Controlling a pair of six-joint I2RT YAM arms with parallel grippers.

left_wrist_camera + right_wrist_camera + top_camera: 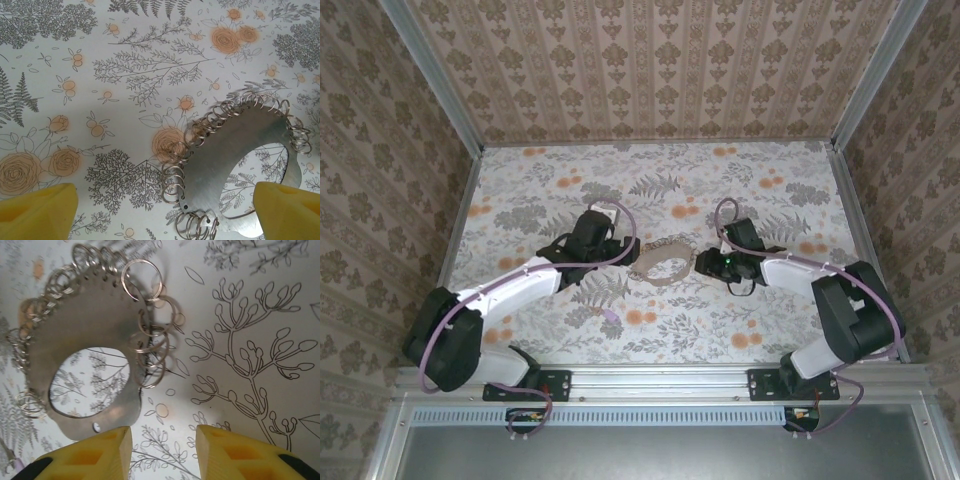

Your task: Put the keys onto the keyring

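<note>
The keyring (240, 150) (82, 320) is a flat silvery metal plate with an oval hole, lying on the flowered cloth between the two arms (665, 263). Several small silvery wire rings are threaded through holes along its rim. A key with a purple head lies apart on the cloth, nearer the front and left of the plate. My left gripper (162, 212) (623, 257) stands wide open just left of the plate, whose lower part lies between the yellow fingertips (40, 210), close to the right one. My right gripper (162, 450) (705, 263) is open with bare cloth in the gap. Its left fingertip (100, 455) covers the plate's near edge.
The flowered tablecloth (650, 330) is walled in by patterned panels with metal rails at the left (460, 215) and right (850, 215). Purple cables loop over both wrists (620, 225). Both arm bases sit at the near edge.
</note>
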